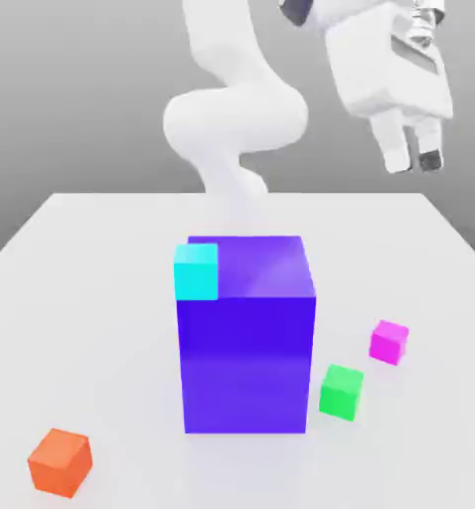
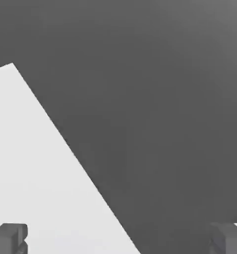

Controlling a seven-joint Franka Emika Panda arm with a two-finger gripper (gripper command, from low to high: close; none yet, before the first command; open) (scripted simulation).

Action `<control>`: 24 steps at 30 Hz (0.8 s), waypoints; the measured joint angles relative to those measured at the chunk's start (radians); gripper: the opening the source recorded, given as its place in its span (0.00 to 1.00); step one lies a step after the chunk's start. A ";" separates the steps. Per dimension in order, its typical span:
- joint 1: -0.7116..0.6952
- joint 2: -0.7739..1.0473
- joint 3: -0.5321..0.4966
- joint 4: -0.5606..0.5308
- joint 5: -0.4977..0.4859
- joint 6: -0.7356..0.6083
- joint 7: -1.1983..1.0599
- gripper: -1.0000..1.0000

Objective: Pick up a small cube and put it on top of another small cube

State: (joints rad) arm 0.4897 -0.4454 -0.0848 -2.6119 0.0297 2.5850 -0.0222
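The white two-finger gripper [image 1: 414,159] is held open and empty, high above the white table's [image 1: 102,298] far right; the small plain magenta cube [image 1: 389,342] lies near the small green cube [image 1: 341,391].

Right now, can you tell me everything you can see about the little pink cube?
The little pink cube is a plain, bright magenta block with smooth, flat faces and no markings. It sits flat on the white table, to the exterior view's right of the big purple block and a bit behind the green cube. Nothing touches it but the table. The gripper hangs high above, holding nothing.
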 joint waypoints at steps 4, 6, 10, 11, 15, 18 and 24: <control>0.105 0.080 -0.007 -0.071 0.006 0.065 -0.185 0.50; 0.155 0.120 -0.007 -0.106 0.009 0.097 -0.278 0.50; 0.249 0.200 -0.002 -0.176 0.012 0.162 -0.460 0.50; 0.271 0.220 0.000 -0.194 0.012 0.178 -0.505 0.50; 0.346 0.298 0.023 -0.265 0.007 0.242 -0.681 0.50; 0.393 0.356 0.044 -0.318 -0.014 0.291 -0.802 0.50; 0.419 0.493 0.060 -0.323 -0.007 0.402 -0.892 0.50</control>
State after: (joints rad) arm 0.9091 0.0476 -0.0253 -2.9344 0.0230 2.9869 -0.9145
